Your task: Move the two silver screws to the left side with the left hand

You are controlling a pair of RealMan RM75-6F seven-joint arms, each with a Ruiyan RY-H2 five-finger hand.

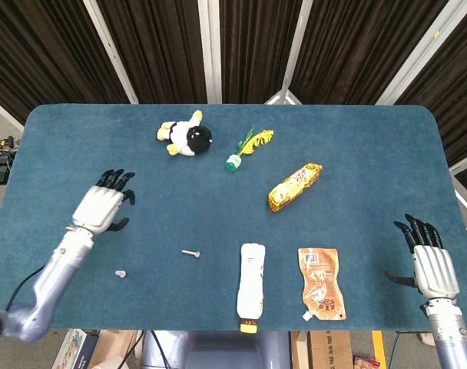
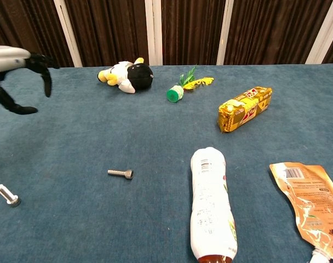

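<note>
One silver screw (image 1: 120, 274) (image 2: 8, 195) lies on the blue table near the front left. The other silver screw (image 1: 190, 252) (image 2: 121, 173) lies nearer the middle, left of the white bottle. My left hand (image 1: 101, 207) (image 2: 16, 68) hovers raised above the table, open with fingers spread, behind and left of both screws and holding nothing. My right hand (image 1: 424, 260) hovers open at the table's far right edge, seen only in the head view.
A white bottle (image 1: 250, 290) (image 2: 211, 204) and an orange pouch (image 1: 321, 282) (image 2: 309, 200) lie at the front. A yellow snack pack (image 1: 294, 186) (image 2: 245, 108), a green-and-yellow toy (image 1: 247, 147) (image 2: 185, 87) and a plush toy (image 1: 185, 136) (image 2: 127, 75) lie further back.
</note>
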